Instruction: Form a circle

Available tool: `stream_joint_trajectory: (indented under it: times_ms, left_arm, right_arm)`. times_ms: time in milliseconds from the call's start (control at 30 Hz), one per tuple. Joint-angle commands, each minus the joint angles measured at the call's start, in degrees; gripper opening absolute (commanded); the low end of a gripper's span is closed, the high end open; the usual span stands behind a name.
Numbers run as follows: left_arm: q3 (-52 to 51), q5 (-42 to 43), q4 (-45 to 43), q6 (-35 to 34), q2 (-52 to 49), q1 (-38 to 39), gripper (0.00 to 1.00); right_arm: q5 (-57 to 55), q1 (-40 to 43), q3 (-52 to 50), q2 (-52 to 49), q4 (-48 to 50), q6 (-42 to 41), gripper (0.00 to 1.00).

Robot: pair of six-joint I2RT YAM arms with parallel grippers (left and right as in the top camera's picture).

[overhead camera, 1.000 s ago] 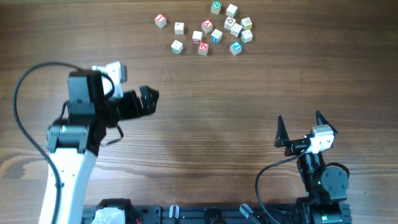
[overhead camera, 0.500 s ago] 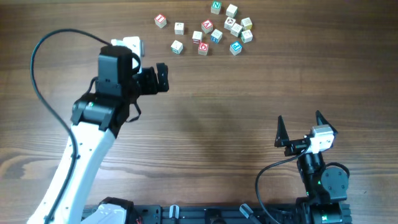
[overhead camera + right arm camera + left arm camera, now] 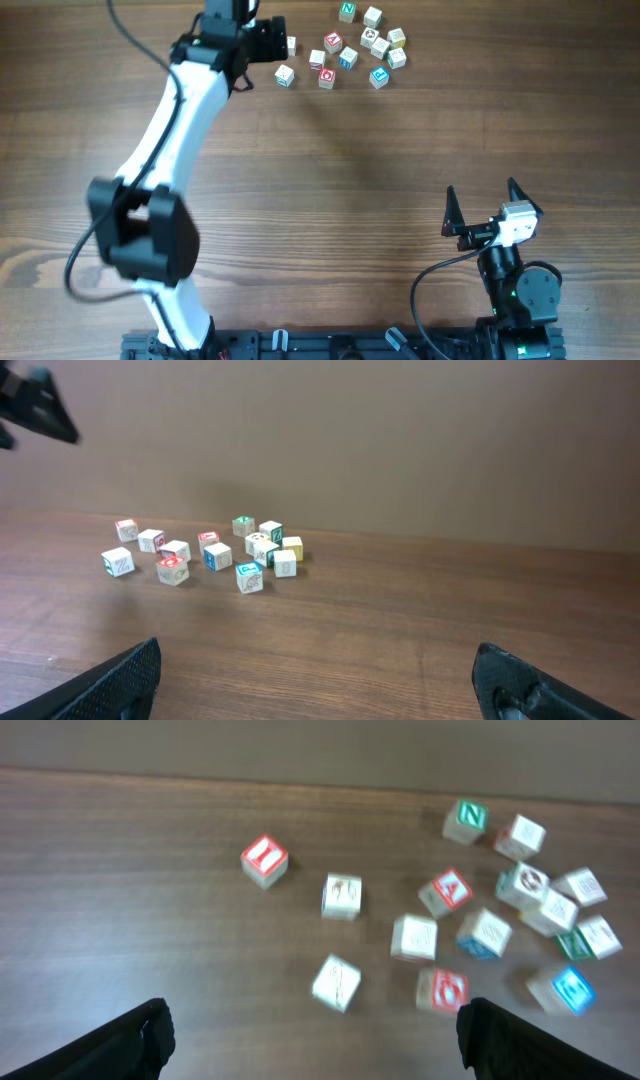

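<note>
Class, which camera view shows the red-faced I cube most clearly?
The left wrist view: the I cube sits close, letter readable. Overhead, the left arm hides it; the right wrist view shows it tiny, far off.
</note>
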State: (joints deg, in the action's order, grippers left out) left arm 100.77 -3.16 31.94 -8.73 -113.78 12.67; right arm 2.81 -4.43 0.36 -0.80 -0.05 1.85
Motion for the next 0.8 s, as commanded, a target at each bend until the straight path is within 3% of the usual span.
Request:
stream_joint_trajectory:
  times_ms: [0, 267, 533, 667, 767]
  left_arm:
    - [4.59, 0.68, -3.10, 2.29, -7.74, -0.13, 0.93]
    - [4.81, 6.67, -10.95, 2.34, -17.90, -0.04, 0.83]
    - [4.81, 6.97, -10.49, 2.58, -24.48, 0.83, 0.75]
    - [4.81, 6.97, -9.92, 2.58, -24.68, 0.94, 0.60]
    - [4.85, 6.97, -9.70, 2.56, -24.65, 1.27, 0.31]
  right_arm:
    - [0.72, -0.22, -0.07, 0.22, 0.09, 1.03, 1.00]
    - [0.72, -0.22, -0.07, 0.22, 0.09, 1.01, 1.00]
    - [0.72, -0.24, -0.07, 0.22, 0.09, 1.01, 1.00]
    - [0.72, -0.22, -0.07, 0.22, 0.09, 1.01, 1.00]
    - [0.72, -0.22, -0.07, 0.22, 0.09, 0.98, 0.99]
